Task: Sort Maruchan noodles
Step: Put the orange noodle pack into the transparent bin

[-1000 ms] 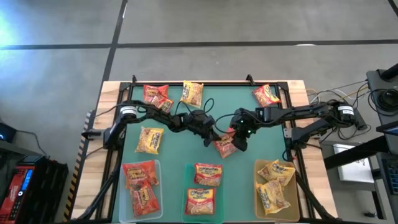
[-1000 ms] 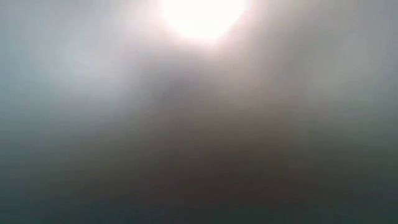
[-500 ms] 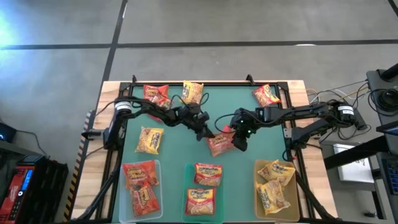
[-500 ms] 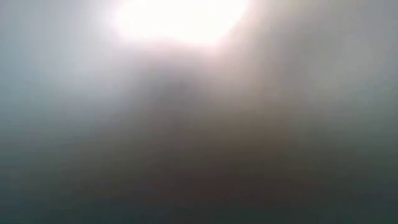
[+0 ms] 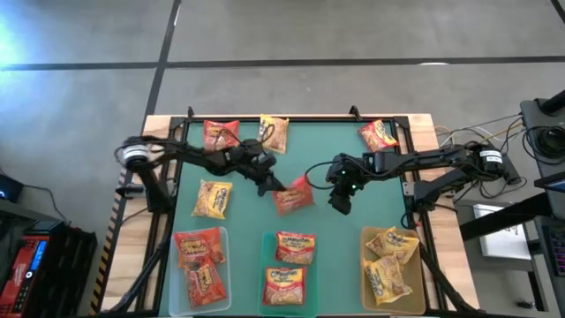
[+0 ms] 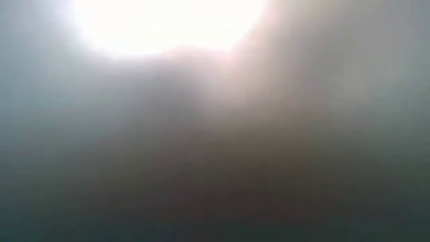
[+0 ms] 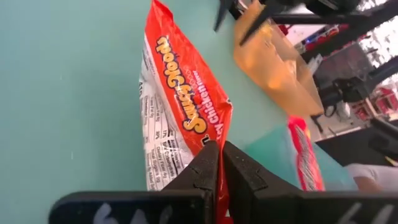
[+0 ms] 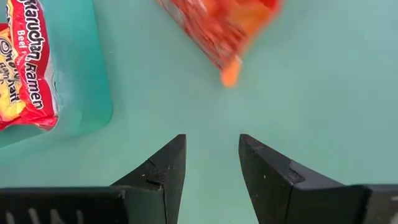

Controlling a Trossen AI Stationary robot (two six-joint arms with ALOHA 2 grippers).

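Observation:
My left gripper [image 5: 272, 185] is over the middle of the green mat [image 5: 353, 168], shut on an orange-red Maruchan noodle packet [image 5: 292, 196] that reaches out beyond its fingers [image 7: 199, 171]. My right gripper [image 5: 341, 201] stands open just right of that packet, with only bare mat between its fingers [image 8: 211, 162]. Loose packets lie flat on the mat: red [image 5: 221, 134], yellow [image 5: 273, 132], orange-red [image 5: 378, 135] and yellow [image 5: 212, 199]. The low view shows only glare. My left gripper pinches the packet's near end [image 7: 214, 132] between its two fingers. The fingers come from the table's left, slanting down. The packet [image 7: 180, 99] stretches away from them, twisted so that both its printed face and white back show. Whether its far end touches the mat, I cannot tell.
Three shallow bins line the near edge. The left one [image 5: 222, 296] holds red packets, the middle one [image 5: 265, 256] two orange-red ones, and the right one [image 5: 365, 265] yellow ones. Bare mat lies between the arms and the bins, except for a loose yellow packet above the left bin.
My left gripper has drawn back toward the table's left and far edges and risen a little, still shut. It has carried the orange-red packet away from my right gripper, which has kept still and open.

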